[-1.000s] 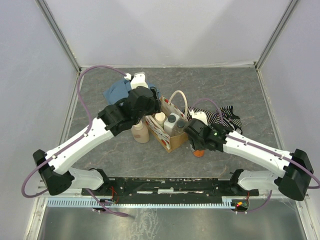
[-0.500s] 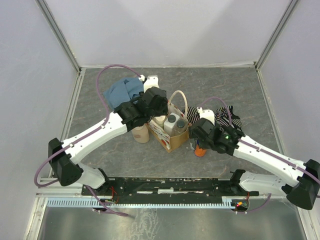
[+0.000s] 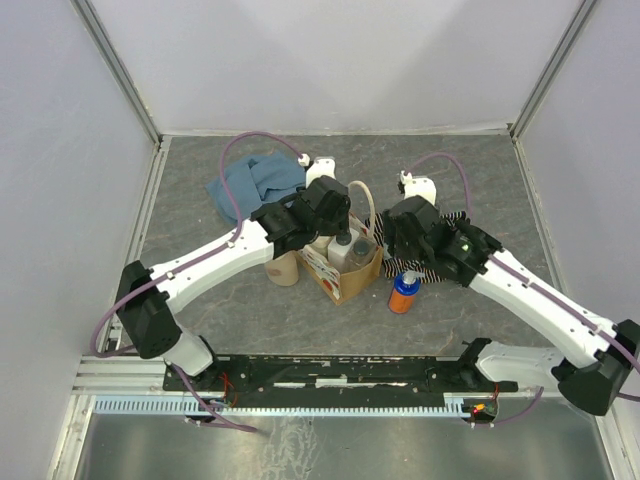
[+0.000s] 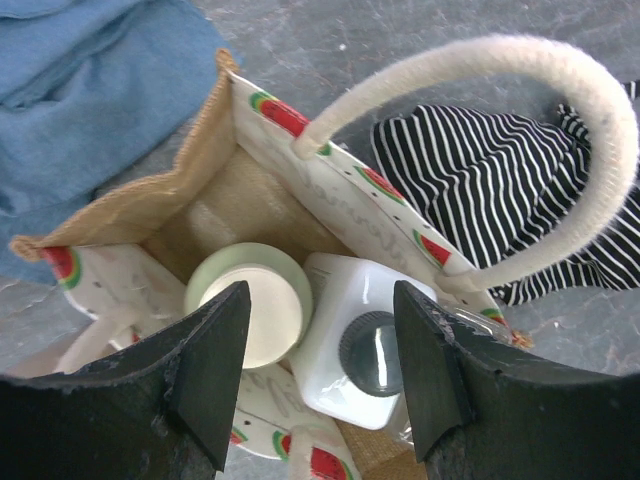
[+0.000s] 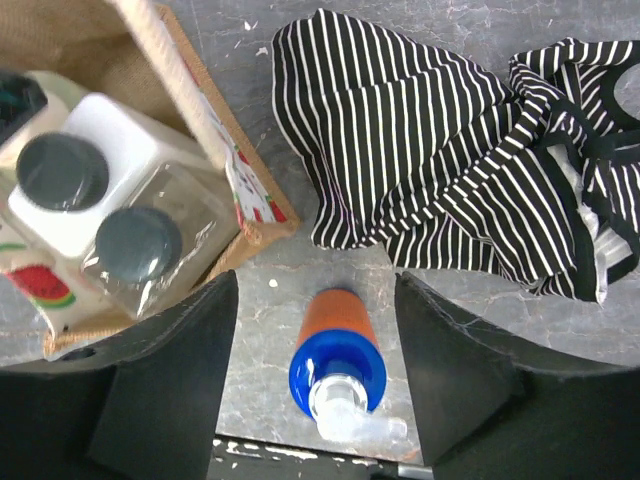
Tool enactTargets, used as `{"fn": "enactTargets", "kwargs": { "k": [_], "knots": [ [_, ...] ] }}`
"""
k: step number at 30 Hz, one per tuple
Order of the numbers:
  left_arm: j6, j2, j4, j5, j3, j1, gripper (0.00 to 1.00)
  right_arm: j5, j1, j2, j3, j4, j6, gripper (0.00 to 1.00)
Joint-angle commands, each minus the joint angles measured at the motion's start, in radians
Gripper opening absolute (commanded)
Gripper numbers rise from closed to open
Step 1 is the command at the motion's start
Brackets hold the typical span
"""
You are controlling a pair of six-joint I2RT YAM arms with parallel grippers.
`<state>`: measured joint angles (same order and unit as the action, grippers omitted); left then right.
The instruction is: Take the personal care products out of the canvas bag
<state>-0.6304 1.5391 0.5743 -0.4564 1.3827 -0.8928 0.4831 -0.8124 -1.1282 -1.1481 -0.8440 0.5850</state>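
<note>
Left gripper (image 3: 333, 222) is seen poised over the canvas bag (image 3: 352, 282), with a grey-capped bottle (image 3: 343, 240) noted just beneath it. A beige bottle (image 3: 284, 268) is found beside it. The blue-and-orange bottle (image 3: 404, 292) is seen standing just nearward of the right gripper (image 3: 403, 238).

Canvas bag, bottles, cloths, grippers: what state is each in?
canvas bag: upright, open.
grey-capped bottles: inside bag.
cream-capped bottle: inside bag.
beige bottle: out, on table.
blue-and-orange bottle: out, on table.
blue cloth: crumpled.
striped cloth: crumpled.
left gripper: open.
right gripper: open.
</note>
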Motion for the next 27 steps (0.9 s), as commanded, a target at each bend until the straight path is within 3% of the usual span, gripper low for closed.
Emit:
{"fn": "enactTargets", "kwargs": {
  "k": [1, 9, 15, 20, 27],
  "knots": [
    [0.040, 0.008, -0.083, 0.065, 0.008, -0.017, 0.65, -0.077, 0.068, -0.048, -0.058, 0.090, -0.038, 0.69],
    [0.081, -0.044, -0.145, 0.092, -0.082, -0.044, 0.57, -0.266, 0.187, -0.178, -0.121, 0.251, -0.082, 0.61],
    [0.065, -0.044, -0.151, 0.123, -0.129, -0.047, 0.57, -0.393, 0.229, -0.284, -0.171, 0.330, -0.109, 0.70],
    [0.066, -0.047, -0.156, 0.125, -0.143, -0.053, 0.57, -0.430, 0.243, -0.335, -0.198, 0.332, -0.117, 0.69],
    [0.079, -0.071, -0.151, 0.143, -0.144, -0.055, 0.57, -0.405, 0.245, -0.252, -0.165, 0.302, -0.114, 0.66]
  ]
}}
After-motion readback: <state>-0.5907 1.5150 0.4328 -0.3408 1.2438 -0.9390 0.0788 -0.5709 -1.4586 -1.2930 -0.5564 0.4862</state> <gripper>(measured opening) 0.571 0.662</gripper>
